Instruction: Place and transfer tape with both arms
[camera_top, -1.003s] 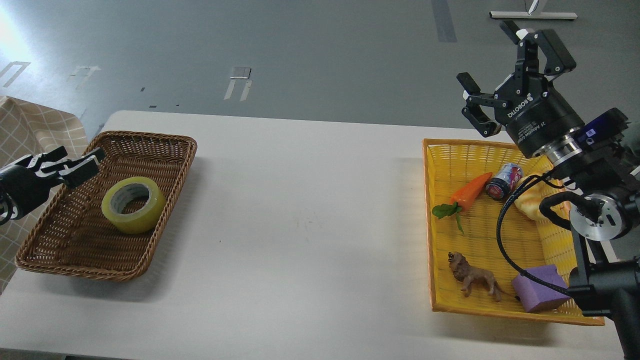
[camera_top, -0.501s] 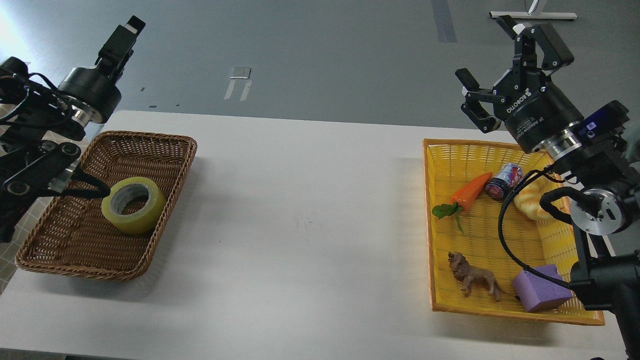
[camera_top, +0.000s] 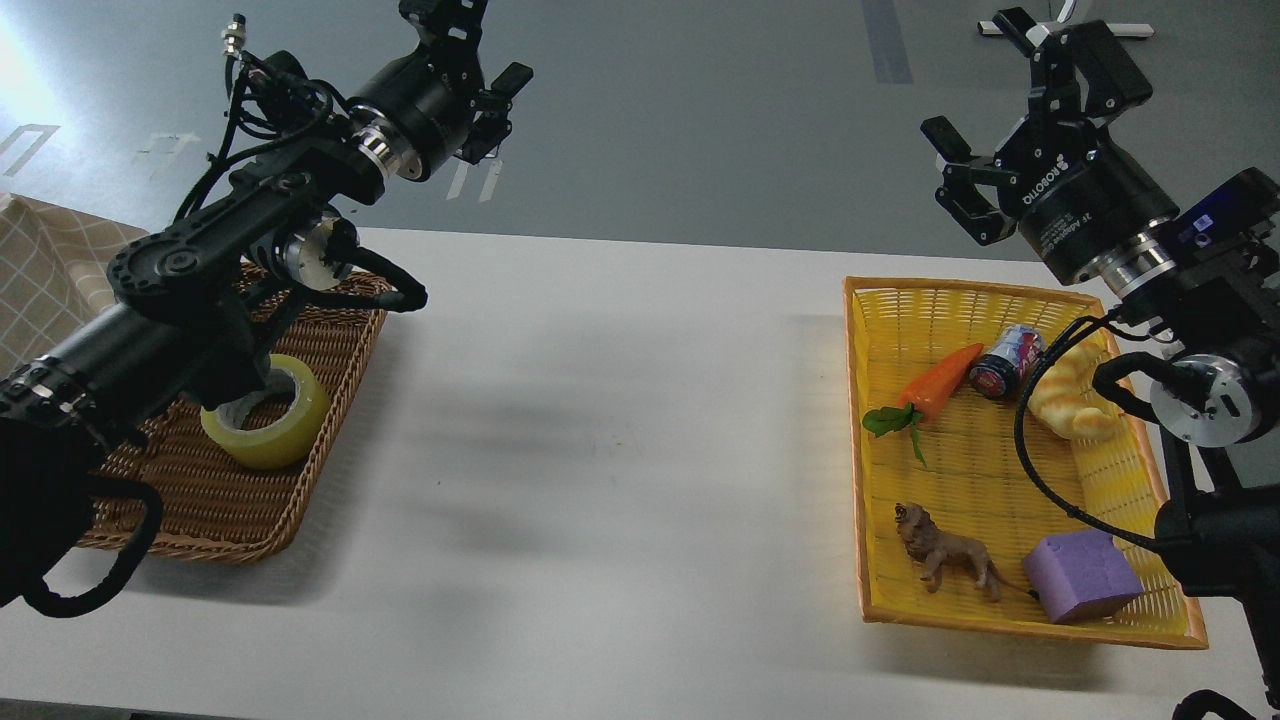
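Observation:
The tape (camera_top: 268, 432), a yellowish roll with a pale inner ring, lies in the brown wicker basket (camera_top: 215, 500) at the left of the white table. My left arm crosses over it and hides its left part. My left gripper (camera_top: 490, 42) is raised high beyond the table's far edge, well above and to the right of the tape, open and empty, its upper finger cut off by the frame's top. My right gripper (camera_top: 970, 78) is raised above the far corner of the yellow basket (camera_top: 852, 420), open and empty.
The yellow basket at the right holds a toy carrot (camera_top: 935, 385), a small can (camera_top: 1005, 362), a yellow bread toy (camera_top: 1070, 400), a lion figure (camera_top: 948, 560) and a purple block (camera_top: 1080, 575). A checked cloth (camera_top: 45, 270) lies at the far left.
My left arm has swung up and to the right from the left edge, now reaching over the brown basket. My right gripper has risen slightly. The tape has not moved.

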